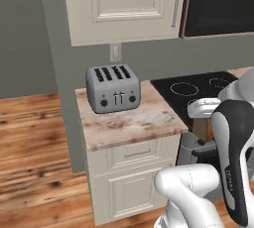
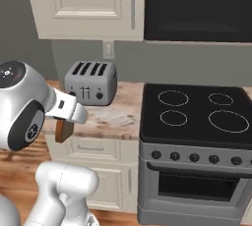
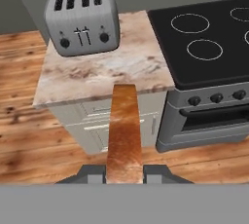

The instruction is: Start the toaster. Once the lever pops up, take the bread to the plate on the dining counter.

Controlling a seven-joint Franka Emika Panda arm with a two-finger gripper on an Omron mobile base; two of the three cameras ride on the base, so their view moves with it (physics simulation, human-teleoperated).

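Marbled countertop (image 3: 97, 74) holds the toaster (image 3: 82, 18) at 11 o'clock; bread (image 3: 124, 130), clamped in the gripper (image 3: 124, 172), should be kept level when carried off.

Kitchen: stove (image 2: 197, 114), toaster (image 1: 112, 88), cabinets (image 1: 124, 4).

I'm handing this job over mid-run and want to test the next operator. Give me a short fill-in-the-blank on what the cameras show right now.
1. The gripper is shut on the ____.
2. The toaster has ____ slots on top.
3. The toaster stands on the narrow marbled counter, beside the black ____.
4. In the hand view, the bread is seen ____-on, between the fingertips.

Missing words: bread; four; cooktop; edge
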